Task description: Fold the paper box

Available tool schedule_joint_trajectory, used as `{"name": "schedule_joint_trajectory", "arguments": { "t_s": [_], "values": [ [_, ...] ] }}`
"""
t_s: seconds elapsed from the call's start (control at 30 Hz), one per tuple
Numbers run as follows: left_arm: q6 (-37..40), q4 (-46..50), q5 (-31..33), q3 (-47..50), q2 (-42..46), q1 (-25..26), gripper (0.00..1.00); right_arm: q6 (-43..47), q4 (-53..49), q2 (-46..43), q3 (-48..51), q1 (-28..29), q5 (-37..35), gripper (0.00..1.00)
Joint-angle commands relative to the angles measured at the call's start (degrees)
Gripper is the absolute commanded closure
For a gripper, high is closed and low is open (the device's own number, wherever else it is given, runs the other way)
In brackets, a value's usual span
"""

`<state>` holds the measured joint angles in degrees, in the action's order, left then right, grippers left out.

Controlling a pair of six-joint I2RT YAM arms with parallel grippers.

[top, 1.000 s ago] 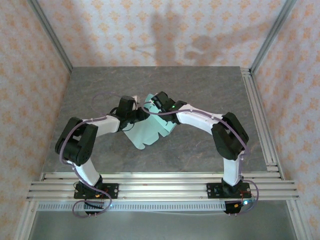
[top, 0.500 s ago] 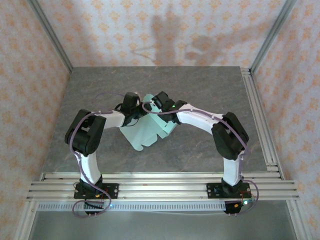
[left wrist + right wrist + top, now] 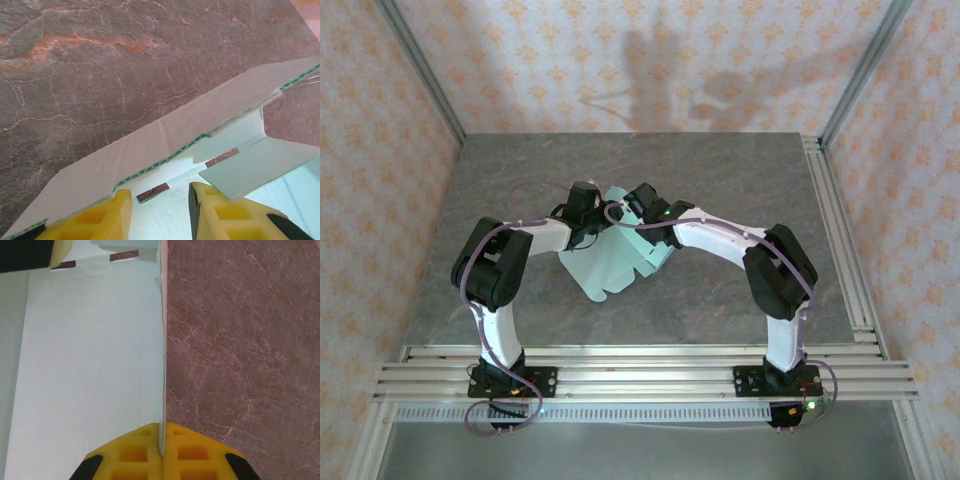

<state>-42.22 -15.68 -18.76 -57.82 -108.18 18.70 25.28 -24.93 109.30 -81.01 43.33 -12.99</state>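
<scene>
The paper box (image 3: 615, 262) is a pale mint-green card blank lying mid-table, with part of it raised at its far end. My right gripper (image 3: 628, 213) is shut on a thin upright card edge (image 3: 163, 340), which stands edge-on between the yellow fingers (image 3: 145, 450) beside a broad flat panel (image 3: 90, 350). My left gripper (image 3: 592, 215) is at the blank's far left corner. Its jaws (image 3: 160, 192) stand apart over the flat panel with nothing gripped between them. A raised flap (image 3: 165, 135) with a green-dotted edge leans across above its left finger (image 3: 102, 217).
The grey marbled tabletop (image 3: 720, 170) surrounds the blank, with bare stone (image 3: 240, 340) to the right of the held edge. Aluminium rails (image 3: 640, 365) run along the near side and the right side (image 3: 840, 230). Patterned walls (image 3: 380, 180) close in the workspace.
The left arm's elbow swung right and its gripper slid a little right towards the blank's far corner, then almost stopped. The right arm and the blank stayed put.
</scene>
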Motion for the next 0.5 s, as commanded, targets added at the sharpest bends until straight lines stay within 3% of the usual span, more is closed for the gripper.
{"name": "schedule_joint_trajectory", "arguments": {
  "t_s": [0.0,0.47],
  "values": [
    [-0.67,-0.67,0.15,-0.77,-0.74,-0.68,0.64,-0.05,-1.88,-0.83,-0.55,-0.18,-0.32,1.00],
    [-1.12,-1.36,-2.38,-1.70,-2.64,-1.74,0.64,0.21,-2.21,-1.04,-0.75,-0.18,-1.11,1.00]
  ]
}}
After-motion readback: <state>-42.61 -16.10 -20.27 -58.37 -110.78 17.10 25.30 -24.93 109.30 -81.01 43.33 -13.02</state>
